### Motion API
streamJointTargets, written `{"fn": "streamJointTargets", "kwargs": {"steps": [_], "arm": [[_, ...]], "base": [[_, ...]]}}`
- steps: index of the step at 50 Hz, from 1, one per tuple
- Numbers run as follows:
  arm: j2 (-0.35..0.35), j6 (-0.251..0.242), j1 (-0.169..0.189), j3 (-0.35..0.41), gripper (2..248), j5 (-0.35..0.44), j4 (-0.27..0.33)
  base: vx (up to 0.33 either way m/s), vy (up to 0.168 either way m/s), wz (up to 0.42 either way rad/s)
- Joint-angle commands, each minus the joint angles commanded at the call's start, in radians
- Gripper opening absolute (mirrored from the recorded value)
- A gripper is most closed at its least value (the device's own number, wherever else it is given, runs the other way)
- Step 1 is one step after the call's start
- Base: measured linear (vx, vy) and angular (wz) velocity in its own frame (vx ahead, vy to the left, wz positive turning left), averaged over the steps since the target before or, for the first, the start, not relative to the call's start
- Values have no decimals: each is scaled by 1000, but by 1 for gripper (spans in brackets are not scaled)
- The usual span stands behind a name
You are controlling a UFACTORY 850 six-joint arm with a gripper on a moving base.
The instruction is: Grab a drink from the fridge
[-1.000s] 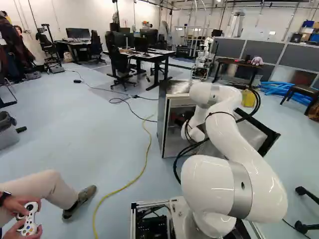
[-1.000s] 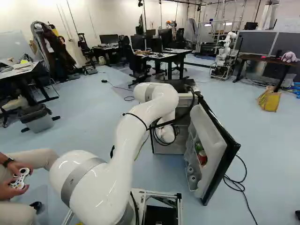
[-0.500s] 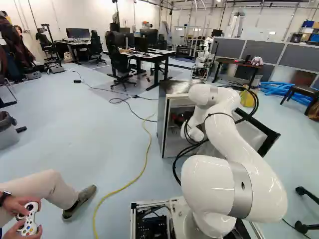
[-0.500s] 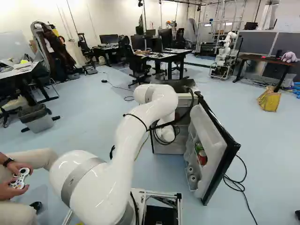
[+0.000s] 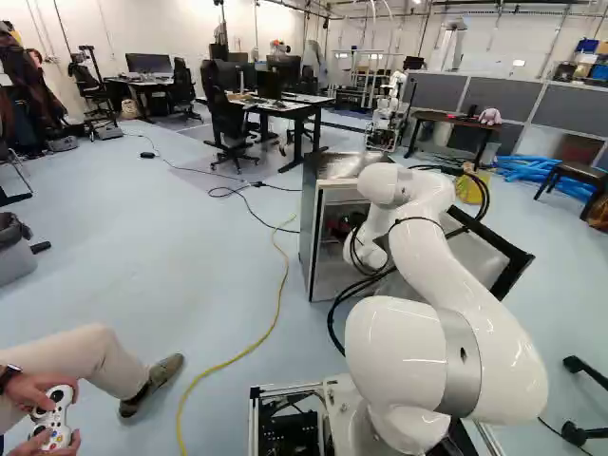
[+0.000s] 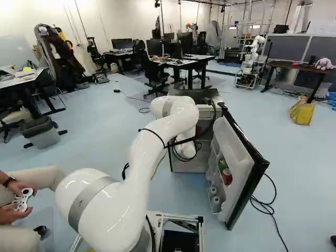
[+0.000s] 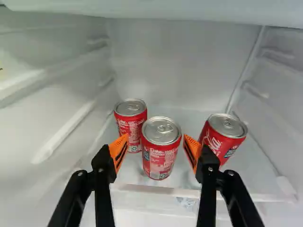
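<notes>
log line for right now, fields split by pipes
claw open | middle red can between fingertips, not gripped | two more red cans alongside | fridge door open

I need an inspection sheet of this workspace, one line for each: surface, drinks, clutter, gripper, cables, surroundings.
Surface: white fridge shelf, cans standing on it.
Drinks: three red soda cans, all upright; the nearest can stands between the fingers, the second can behind it, the third can apart from both.
Clutter: on the shelf, nothing seen; containers in the racks of the open fridge door.
Gripper: open, inside the fridge; gripper holds nothing.
Cables: black cables looped along the arm; yellow cable on the floor.
Surroundings: grey bin, desks, another robot.
</notes>
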State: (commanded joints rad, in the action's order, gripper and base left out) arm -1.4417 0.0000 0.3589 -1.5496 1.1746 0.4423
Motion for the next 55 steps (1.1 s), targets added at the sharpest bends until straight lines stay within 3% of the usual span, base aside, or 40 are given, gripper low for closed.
{"fn": "streamJointTargets", "kwargs": {"steps": [22, 23, 28, 29, 33, 34, 55], "arm": [[-4, 0, -1, -7, 171, 0, 0], [-4, 0, -1, -7, 155, 0, 0], [-4, 0, -1, -7, 155, 0, 0], [-4, 0, -1, -7, 117, 0, 0], [-4, 0, -1, -7, 117, 0, 0], [-4, 0, -1, -7, 95, 0, 0], [-2, 0, -1, -5, 95, 0, 0]], "base": [[0, 0, 0], [0, 0, 0], [0, 0, 0], [0, 0, 0], [0, 0, 0], [0, 0, 0], [0, 0, 0]]}}
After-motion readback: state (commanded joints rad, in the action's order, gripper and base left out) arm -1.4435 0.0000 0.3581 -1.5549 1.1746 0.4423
